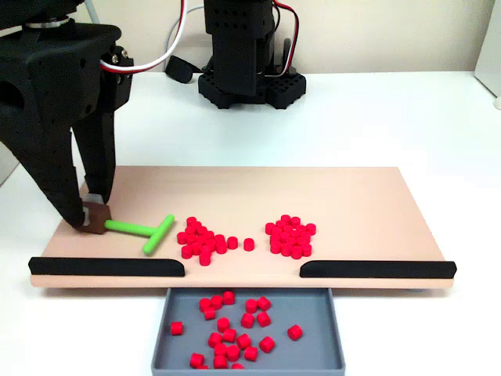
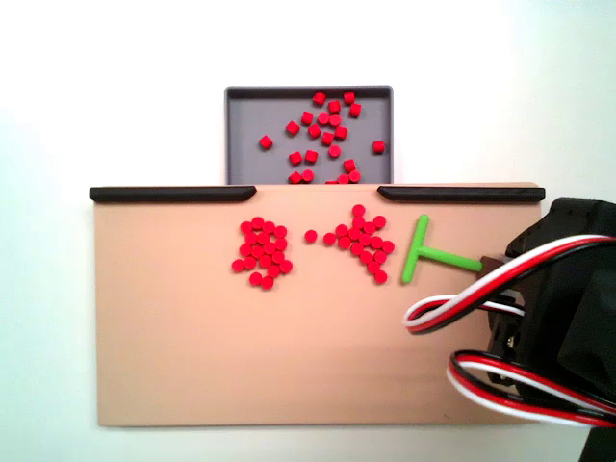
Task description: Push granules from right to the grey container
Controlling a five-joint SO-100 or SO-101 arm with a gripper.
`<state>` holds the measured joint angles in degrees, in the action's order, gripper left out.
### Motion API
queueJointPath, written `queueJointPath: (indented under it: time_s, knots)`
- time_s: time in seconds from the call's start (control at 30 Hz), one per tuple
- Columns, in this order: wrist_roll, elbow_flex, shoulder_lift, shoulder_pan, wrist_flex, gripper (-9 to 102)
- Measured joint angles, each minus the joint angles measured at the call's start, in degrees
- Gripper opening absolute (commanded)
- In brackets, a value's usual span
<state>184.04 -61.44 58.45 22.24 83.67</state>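
Granules (image 1: pixel 206 239) near grey container (image 1: pixel 337 337), cut off below; end effector (image 1: pixel 95 217) pinching green stick (image 1: pixel 145 229).

Red granules (image 1: pixel 205 240) — grey container (image 1: pixel 163 337) — green stick (image 1: pixel 149 230)

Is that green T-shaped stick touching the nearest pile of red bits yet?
Apart. In a fixed view, bare board shows between the green stick's crossbar and the nearest granules; the claw holds the stick's other end.

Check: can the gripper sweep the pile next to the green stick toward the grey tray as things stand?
Probably yes. The gripper holds the green T-stick, whose crossbar sits right beside that granule pile. Bare board lies between, and the gap in the black strips opens onto the grey tray.
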Motion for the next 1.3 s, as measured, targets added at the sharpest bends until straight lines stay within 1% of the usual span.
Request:
queueJointPath:
  time_s: [1.3]
  knots:
    - [0.18, 2.55, -2.2, -1.76, -0.09, 0]
